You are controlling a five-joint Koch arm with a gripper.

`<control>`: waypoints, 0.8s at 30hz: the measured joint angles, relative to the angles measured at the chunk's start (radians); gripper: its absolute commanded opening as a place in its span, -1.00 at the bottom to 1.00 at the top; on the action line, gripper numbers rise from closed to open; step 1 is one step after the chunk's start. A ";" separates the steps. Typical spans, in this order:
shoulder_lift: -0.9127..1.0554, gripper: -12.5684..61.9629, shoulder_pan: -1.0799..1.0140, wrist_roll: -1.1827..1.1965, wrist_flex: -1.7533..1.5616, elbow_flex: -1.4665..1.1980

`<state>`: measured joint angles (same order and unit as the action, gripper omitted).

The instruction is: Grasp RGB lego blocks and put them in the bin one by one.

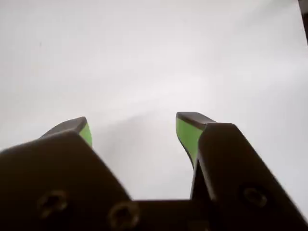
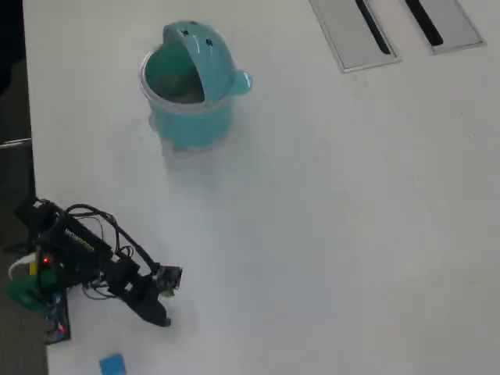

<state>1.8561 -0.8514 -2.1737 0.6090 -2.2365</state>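
In the wrist view you see your hand [image 1: 134,130] with its two dark jaws spread well apart, green pads [image 1: 188,134] on their inner faces and bare white counter [image 1: 144,57] showing between them. Nothing sits in the gap; the tips touch nothing that can be made out.

In the overhead view your arm [image 2: 86,254] lies folded at the lower left of the counter [image 2: 351,234], its wiring and a red light near the left edge, and the hand [image 2: 160,316] points toward the lower right of the picture. From up here the jaws are too small and dark to read. The blue block [image 2: 112,364] lies at the bottom edge, just left of and below the hand, apart from it. You cannot pick out a red or yellow-green block in either view. The teal bin [image 2: 190,94] stands upright at the upper left, well apart from the arm, lid tipped back so the mouth is uncovered. Two grey slotted panels [image 2: 351,35] sit at the top right
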 measured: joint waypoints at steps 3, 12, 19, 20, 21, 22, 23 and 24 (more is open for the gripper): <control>-0.028 0.22 -0.044 -0.008 -0.051 0.000; -0.031 0.25 -0.126 -0.044 -0.130 0.000; 0.005 0.29 -0.149 -0.026 -0.172 -0.091; 0.015 0.29 -0.152 -0.014 -0.187 -0.107; 0.029 0.29 -0.156 -0.002 -0.202 -0.121; 0.051 0.29 -0.166 0.012 -0.216 -0.135; 0.069 0.30 -0.173 0.029 -0.224 -0.141; 0.081 0.30 -0.181 0.046 -0.225 -0.144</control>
<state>1.9374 -1.0324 -2.1276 0.3835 -2.3807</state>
